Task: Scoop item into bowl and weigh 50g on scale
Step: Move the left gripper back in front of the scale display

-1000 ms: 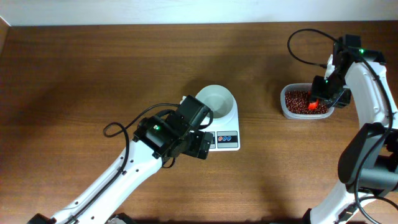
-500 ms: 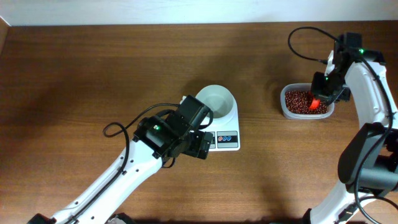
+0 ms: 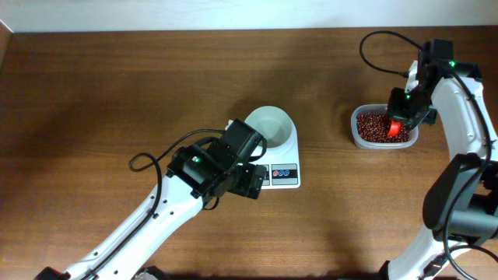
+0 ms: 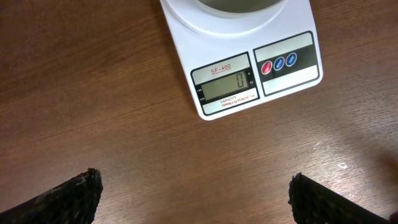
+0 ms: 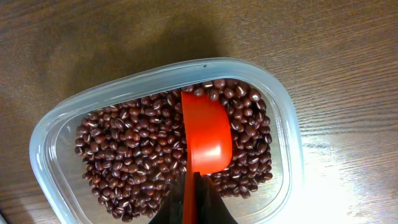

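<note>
Beans (image 5: 137,155) are lying heaped in the clear tub (image 5: 56,124), well apart from the scale (image 4: 249,68). The scale is showing "SF-400" and its display is reading 0. The white bowl (image 3: 270,124) is sitting on it. Right gripper (image 5: 193,208) is clenching the red scoop (image 5: 205,140) on the beans. Left gripper (image 4: 199,199) is hovering with fingers spread wide, holding nothing. Since a second ago the scoop has edged slightly across the tub. The left arm is unchanged.

Left wrist view: the white bowl (image 4: 239,5) is cut off at 12 o'clock, its inside barely seen; the left fingers (image 4: 68,199) show only their tips at 7 and 5 o'clock. Overhead, the left arm (image 3: 210,167) covers the display of the scale (image 3: 292,153). Right wrist view: the handle of the red scoop (image 5: 205,134), the right fingers (image 5: 211,210) and the rim of the clear tub (image 5: 46,134) run off at 6 o'clock.
</note>
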Robot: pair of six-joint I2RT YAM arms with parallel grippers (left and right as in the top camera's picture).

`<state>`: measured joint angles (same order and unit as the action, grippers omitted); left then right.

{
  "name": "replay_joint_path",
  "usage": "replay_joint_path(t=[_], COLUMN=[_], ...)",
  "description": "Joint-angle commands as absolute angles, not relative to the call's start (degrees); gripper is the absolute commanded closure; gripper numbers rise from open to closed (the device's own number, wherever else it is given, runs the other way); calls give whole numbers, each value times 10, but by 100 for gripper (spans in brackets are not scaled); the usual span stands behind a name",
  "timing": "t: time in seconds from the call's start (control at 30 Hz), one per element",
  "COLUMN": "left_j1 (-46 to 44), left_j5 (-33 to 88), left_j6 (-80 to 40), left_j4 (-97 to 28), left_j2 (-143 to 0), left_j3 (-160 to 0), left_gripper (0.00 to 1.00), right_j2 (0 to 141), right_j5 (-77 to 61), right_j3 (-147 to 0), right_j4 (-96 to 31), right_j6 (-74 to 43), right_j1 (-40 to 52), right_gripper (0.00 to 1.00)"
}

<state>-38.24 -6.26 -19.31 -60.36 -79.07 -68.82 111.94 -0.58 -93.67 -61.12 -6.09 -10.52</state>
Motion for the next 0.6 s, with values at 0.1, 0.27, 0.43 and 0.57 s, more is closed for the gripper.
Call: replay_joint_path(t=[0.1, 0.27, 0.43, 0.57], left_j1=[-385, -374, -352, -352], left_j5=[-24, 14, 26, -10], left_j6=[-187, -138, -117, -93], left_j4=[-596, -590, -592, -580], left_j2=[-789, -797, -866, -920], left_j3=[-682, -682, -682, -682], left_gripper=[1, 1, 1, 1], right_j2=[1120, 1120, 1120, 1120], right_j5=[4, 4, 4, 4], right_j3=[-934, -934, -934, -934], right_j4=[-604, -602, -596, -596], right_j6=[-65, -65, -65, -65], right_j1=[-109, -109, -109, -109], right_gripper=[96, 96, 96, 96])
